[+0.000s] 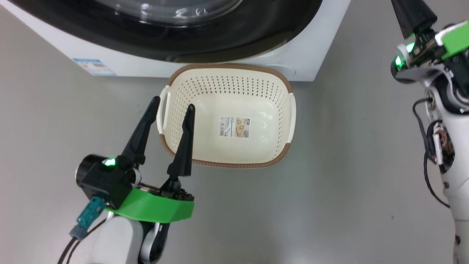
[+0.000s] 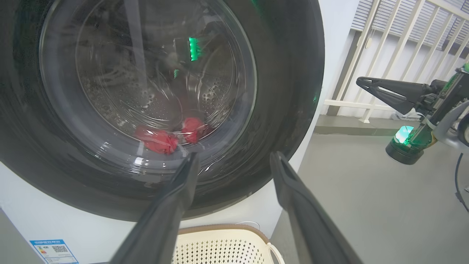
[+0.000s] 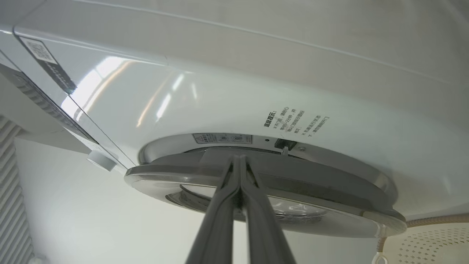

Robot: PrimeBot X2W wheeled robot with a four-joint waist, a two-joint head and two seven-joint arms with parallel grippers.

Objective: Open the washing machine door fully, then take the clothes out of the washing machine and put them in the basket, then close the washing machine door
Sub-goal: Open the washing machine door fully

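Opening the door (image 3: 293, 181) seems the step in hand: the right gripper (image 3: 240, 158), jaws together, points at its rim and should next hook it outward; the left gripper (image 1: 173, 102), jaws apart, hangs by the basket (image 1: 227, 69); the clothes (image 2: 157, 141) lie behind the door.

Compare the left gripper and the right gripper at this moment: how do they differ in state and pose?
The left gripper is open, fingers spread wide; the right gripper is shut, fingers pressed together. The left gripper hovers over the left side of the basket, pointing at the washing machine door; the right gripper's tips are still short of that door's edge. Both have long dark fingers and hold nothing.
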